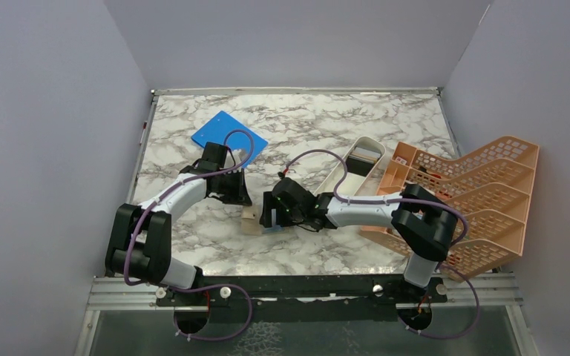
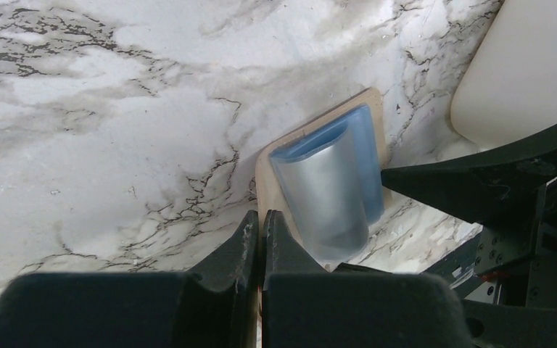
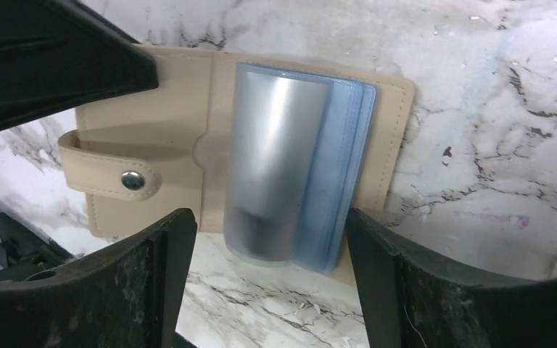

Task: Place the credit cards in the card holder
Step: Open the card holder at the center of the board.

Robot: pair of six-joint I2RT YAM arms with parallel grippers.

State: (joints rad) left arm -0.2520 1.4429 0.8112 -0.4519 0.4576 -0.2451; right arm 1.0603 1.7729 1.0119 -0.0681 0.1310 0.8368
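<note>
The tan card holder (image 1: 251,220) lies open on the marble between both arms. Its snap strap (image 3: 112,176) points left in the right wrist view. A stack of clear blue-tinted sleeves (image 3: 283,145) bulges up from its inner side (image 2: 326,188). My left gripper (image 2: 261,215) is shut, with the holder's tan edge (image 2: 265,170) pinched between its fingers. My right gripper (image 3: 268,217) is open, with a finger on each side of the sleeves' lower end and touching nothing. No loose credit cards show clearly. Something dark sits inside the front sleeve, and I cannot tell what it is.
A long white tray (image 1: 345,178) lies just right of the holder, with a small dark thing at its far end. An orange lattice rack (image 1: 475,200) fills the right side. A bright blue flat board (image 1: 226,133) lies behind the left arm. Grey walls enclose the table.
</note>
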